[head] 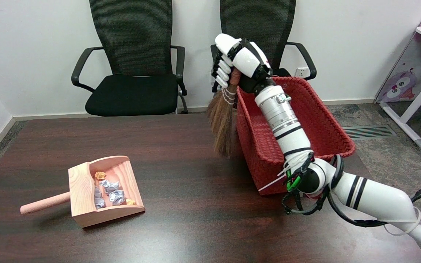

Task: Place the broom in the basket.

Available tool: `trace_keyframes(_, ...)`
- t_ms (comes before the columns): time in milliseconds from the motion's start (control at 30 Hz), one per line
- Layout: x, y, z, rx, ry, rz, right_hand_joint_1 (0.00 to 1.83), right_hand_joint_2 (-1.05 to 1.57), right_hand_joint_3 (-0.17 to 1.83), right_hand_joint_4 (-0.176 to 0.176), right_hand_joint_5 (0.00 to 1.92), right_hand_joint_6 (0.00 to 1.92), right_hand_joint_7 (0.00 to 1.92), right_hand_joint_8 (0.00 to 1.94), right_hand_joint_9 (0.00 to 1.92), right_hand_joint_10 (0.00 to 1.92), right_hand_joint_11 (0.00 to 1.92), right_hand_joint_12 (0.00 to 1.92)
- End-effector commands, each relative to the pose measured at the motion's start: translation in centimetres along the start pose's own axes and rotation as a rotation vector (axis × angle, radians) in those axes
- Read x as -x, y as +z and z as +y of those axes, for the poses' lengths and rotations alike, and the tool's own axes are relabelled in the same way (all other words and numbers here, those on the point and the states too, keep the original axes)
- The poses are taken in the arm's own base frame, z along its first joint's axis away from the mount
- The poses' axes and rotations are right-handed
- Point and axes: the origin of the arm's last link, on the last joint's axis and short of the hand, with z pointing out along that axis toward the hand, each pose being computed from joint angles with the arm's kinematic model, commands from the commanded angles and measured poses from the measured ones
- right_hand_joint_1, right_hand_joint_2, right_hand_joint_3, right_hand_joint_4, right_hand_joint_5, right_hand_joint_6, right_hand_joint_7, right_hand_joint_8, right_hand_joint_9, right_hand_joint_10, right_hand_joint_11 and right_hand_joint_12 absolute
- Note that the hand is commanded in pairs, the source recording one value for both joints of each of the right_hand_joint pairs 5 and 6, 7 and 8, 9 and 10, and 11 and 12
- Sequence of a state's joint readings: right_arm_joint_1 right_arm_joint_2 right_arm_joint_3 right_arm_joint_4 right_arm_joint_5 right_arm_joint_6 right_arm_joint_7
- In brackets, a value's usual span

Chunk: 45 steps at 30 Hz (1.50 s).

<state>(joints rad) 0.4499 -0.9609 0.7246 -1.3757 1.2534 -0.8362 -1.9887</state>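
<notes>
The robot's right arm (360, 190) reaches in from the lower right, bends at the elbow and rises steeply up and left — its silver-banded forearm (281, 115) lifting the right hand (238, 60) high, fingers (222, 71) curled tight around a handle held in its grip

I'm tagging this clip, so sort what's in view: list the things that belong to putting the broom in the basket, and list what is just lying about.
Belongs to the job:
- broom, held bristles down
- red basket
- right hand, gripping the broom's handle

Just lying about:
- wooden dustpan with crumpled paper scraps in it
- two black chairs
</notes>
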Motion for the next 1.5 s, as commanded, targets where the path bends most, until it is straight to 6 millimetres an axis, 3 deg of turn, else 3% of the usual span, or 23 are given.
trace_keyframes(33, 4.9, 5.6, -9.7, -0.008, 0.001, -0.270, 0.65, 1.57, 1.41, 0.040, 1.92, 1.92, 1.92, 1.92, 1.92, 1.92, 1.92, 1.92)
trace_keyframes(200, 2.4, 8.5, -17.1, -0.091, -0.085, -0.281, 0.66, 1.57, 1.38, 0.046, 1.92, 1.92, 1.92, 1.92, 1.92, 1.92, 1.92, 1.92)
trace_keyframes(300, 0.2, 9.0, -20.0, -0.096, -0.090, -0.269, 0.66, 1.57, 1.37, 0.048, 1.92, 1.92, 1.92, 1.92, 1.92, 1.92, 1.92, 1.92)
trace_keyframes(567, -4.8, 6.9, -21.7, 0.027, -0.098, -0.198, 0.69, 1.57, 1.36, 0.046, 1.92, 1.92, 1.92, 1.92, 1.92, 1.92, 1.92, 1.92)
trace_keyframes(767, -7.1, 4.1, -19.7, 0.056, -0.123, -0.107, 0.69, 1.57, 1.38, 0.046, 1.92, 1.92, 1.92, 1.92, 1.92, 1.92, 1.92, 1.92)
trace_keyframes(1000, -10.0, 0.2, -14.3, 0.110, -0.177, 0.010, 0.69, 1.57, 1.39, 0.041, 1.92, 1.92, 1.92, 1.92, 1.92, 1.92, 1.92, 1.92)
trace_keyframes(1200, -10.1, -1.2, -11.1, 0.040, -0.232, 0.068, 0.69, 1.57, 1.46, 0.036, 1.92, 1.92, 1.92, 1.92, 1.92, 1.92, 1.92, 1.92)
trace_keyframes(1500, -11.0, -2.5, -5.3, 0.097, -0.379, 0.124, 0.70, 1.55, 1.56, 0.030, 1.92, 1.92, 1.92, 1.92, 1.92, 1.92, 1.92, 1.92)
